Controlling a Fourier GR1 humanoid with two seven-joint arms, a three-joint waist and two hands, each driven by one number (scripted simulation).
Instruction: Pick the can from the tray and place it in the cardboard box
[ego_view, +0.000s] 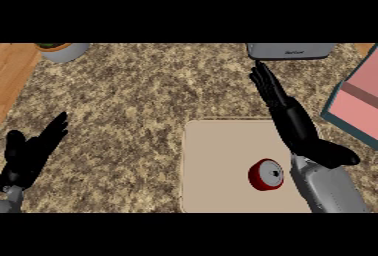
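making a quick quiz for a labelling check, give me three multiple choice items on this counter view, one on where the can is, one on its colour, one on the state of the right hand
1. Where is the can?
A. on the beige tray
B. inside the box
C. in the left hand

2. What colour is the can's side?
A. green
B. red
C. blue

3. How is the right hand?
A. curled round the can
B. out of view
C. open, fingers straight, holding nothing

Answers:
1. A: the can stands on the tray's right part, beside the right forearm.
2. B: a red rim shows around its grey top.
3. C: its fingers stretch toward the counter's far edge, beyond the can, with nothing in them.

The left hand rests open at the view's left edge, and the box with its pink inside lies at the right edge.
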